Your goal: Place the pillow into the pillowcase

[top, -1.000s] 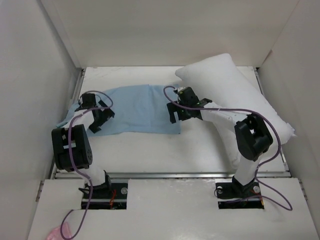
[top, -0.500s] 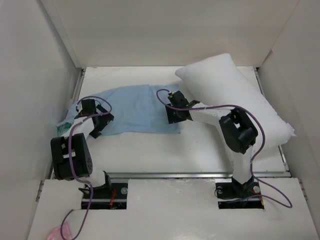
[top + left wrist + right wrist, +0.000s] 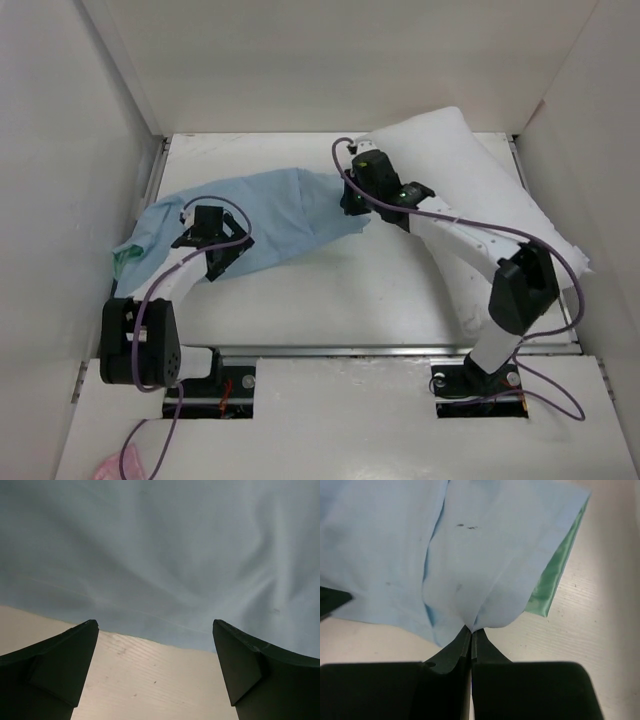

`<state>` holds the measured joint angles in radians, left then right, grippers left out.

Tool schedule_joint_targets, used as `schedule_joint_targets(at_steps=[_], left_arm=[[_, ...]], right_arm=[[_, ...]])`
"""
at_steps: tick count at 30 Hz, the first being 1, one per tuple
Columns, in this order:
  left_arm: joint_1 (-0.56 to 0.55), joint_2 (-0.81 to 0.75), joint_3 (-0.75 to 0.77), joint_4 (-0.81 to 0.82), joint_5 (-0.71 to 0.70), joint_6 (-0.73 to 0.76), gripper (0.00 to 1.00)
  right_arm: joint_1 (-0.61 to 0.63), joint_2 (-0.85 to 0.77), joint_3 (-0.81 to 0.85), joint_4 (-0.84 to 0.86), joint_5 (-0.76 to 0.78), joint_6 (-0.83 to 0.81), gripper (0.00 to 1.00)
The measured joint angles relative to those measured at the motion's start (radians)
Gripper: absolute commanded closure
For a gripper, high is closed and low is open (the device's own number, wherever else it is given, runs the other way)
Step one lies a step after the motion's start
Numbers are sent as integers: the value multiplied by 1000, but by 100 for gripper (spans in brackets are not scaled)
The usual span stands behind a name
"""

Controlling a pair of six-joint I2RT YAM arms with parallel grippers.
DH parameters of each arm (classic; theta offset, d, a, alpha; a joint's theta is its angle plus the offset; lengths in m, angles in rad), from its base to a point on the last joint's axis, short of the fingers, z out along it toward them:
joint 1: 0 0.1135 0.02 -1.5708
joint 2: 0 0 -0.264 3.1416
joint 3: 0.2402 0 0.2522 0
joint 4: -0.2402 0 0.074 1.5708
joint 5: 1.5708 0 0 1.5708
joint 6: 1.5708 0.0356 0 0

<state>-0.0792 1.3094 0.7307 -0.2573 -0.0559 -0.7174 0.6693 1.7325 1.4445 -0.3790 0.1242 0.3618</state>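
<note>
Light-blue wrinkly fabric pillowcase [image 3: 265,215] lies on the white table [image 3: 330,300], left of the plump white stuffed pillow [image 3: 470,175] at the right side. Right gripper [image 3: 471,631] is pressed together, pinching only a small fold at the case's edge, so a pull may slip off or catch both layers and leave the mouth shut. Left gripper [image 3: 154,626] hovers spread wide over the near hem, holding nothing, so the cloth could drag.

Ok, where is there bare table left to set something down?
Bare table spans the near side of the pillowcase, widest at the middle. A narrower strip runs behind it at the table's far edge. The right side is crowded: the pillow, and the right gripper pinching the pillowcase.
</note>
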Motion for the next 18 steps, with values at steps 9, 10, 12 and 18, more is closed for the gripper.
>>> schedule_joint_targets(at_steps=[9, 10, 12, 18], left_arm=[[-2, 94, -44, 93, -5, -81, 0], [-3, 105, -35, 99, -8, -84, 0], [-15, 132, -14, 115, -23, -92, 0], [-95, 237, 87, 87, -103, -66, 26]], right_arm=[[0, -171, -12, -66, -39, 0, 100], [0, -180, -17, -72, -43, 0, 100], [0, -195, -21, -93, -47, 0, 100], [0, -269, -21, -129, -47, -8, 100]])
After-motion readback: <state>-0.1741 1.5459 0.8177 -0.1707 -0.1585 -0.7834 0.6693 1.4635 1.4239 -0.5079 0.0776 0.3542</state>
